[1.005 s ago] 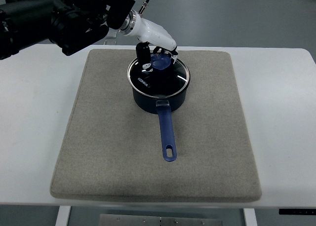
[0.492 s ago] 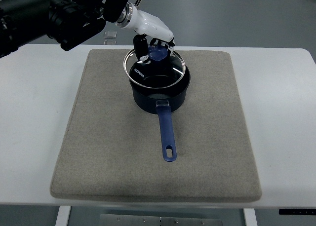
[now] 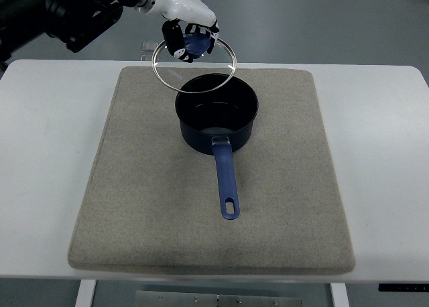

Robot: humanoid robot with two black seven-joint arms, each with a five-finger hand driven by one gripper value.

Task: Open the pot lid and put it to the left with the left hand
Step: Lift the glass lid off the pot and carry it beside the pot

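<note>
While our left hand (image 3: pixel 188 35) pinches the blue knob with curled fingers, the glass lid (image 3: pixel 194 64) hangs at upper centre, overlapping the open pot's (image 3: pixel 216 112) far rim; we judge a low swing toward frame left could clip that rim or loosen the grip; fingertip contact is hidden, and the clear glass barely shows.

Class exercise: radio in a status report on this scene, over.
Left hand shut on lid knob, lid raised clear of pot. Right hand not in view. Mat left of pot unobstructed.
</note>
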